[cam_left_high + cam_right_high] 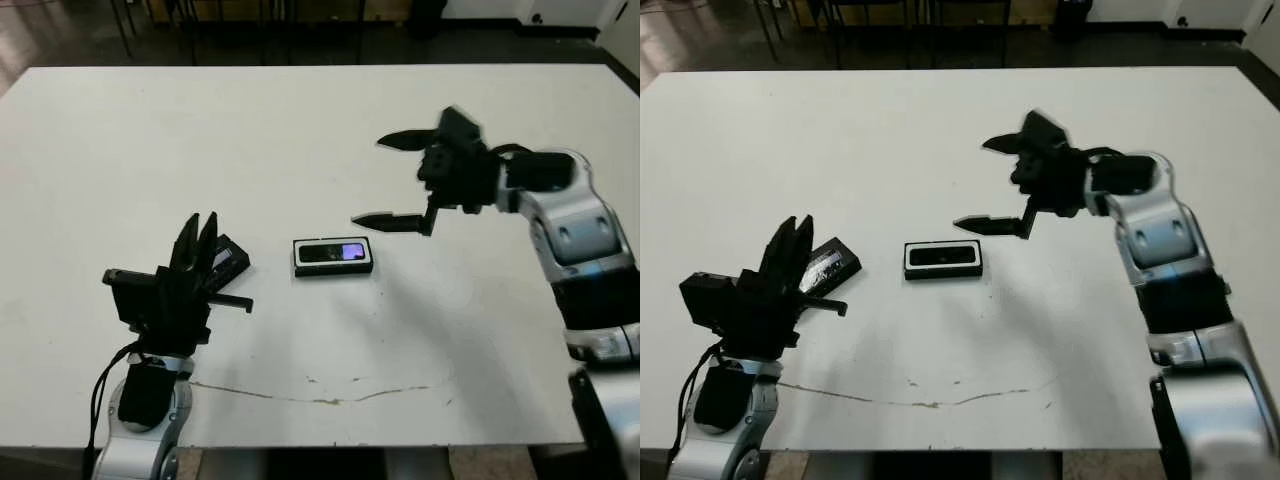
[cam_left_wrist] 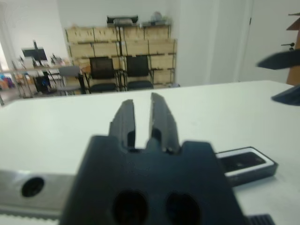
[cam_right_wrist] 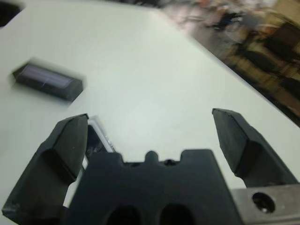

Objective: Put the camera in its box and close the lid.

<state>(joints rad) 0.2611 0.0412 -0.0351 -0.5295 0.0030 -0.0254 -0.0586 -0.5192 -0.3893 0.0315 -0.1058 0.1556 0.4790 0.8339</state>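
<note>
The box (image 1: pixel 333 257), a shallow black tray with a white lining, lies at the table's middle. The camera (image 1: pixel 340 251) rests inside it, purple face up. The flat black lid (image 1: pixel 228 262) lies on the table left of the box, right beside my left gripper (image 1: pixel 197 228). That gripper points up and away, shut on nothing. My right gripper (image 1: pixel 368 180) hovers just right of and above the box, wide open and empty. In the right wrist view the box's white rim (image 3: pixel 100 136) peeks out behind one finger, with the lid (image 3: pixel 47 80) farther off.
A thin brownish crack line (image 1: pixel 330 398) runs across the white table (image 1: pixel 300 130) near its front edge. Chairs and shelves with cartons (image 2: pixel 122 51) stand beyond the table's far side.
</note>
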